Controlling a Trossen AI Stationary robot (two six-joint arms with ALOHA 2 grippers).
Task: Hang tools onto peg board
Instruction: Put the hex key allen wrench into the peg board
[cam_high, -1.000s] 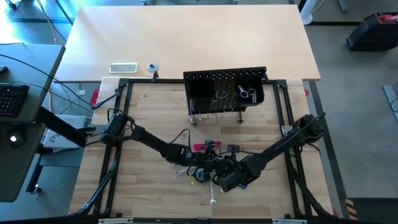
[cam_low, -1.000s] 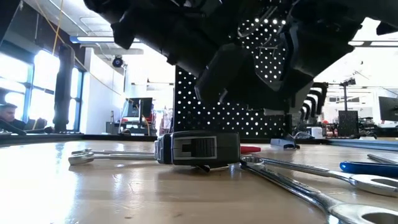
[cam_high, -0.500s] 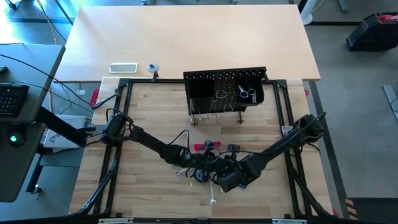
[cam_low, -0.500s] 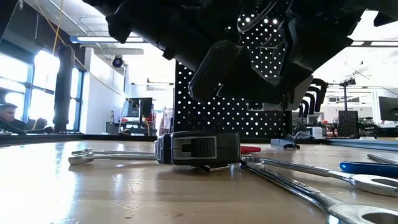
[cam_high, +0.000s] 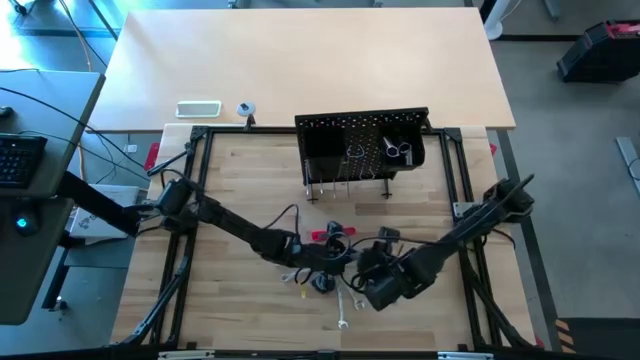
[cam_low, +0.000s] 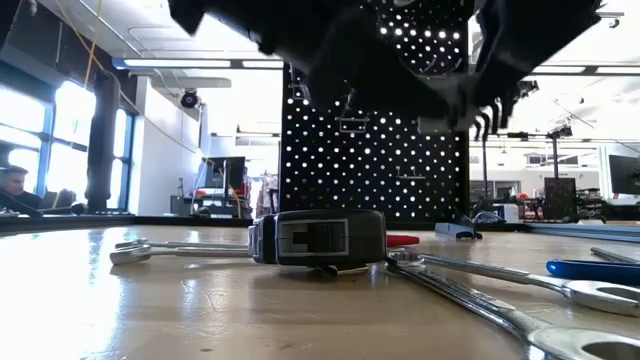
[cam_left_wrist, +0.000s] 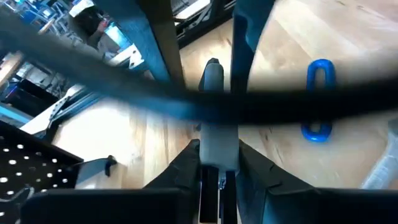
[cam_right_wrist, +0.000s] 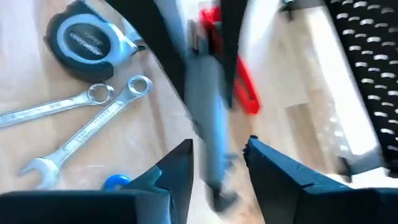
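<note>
Now mid-handover, I judge: left hand clamped on grey-handled tool, right hand apart around it. Next: carry to peg board, align hook.

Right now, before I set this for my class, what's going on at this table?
Both arms meet mid-table, near the peg board. The left gripper is shut on a slim grey tool; the right gripper stands open around that same tool. A tape measure, several wrenches and a red-handled tool lie on the table.
</note>
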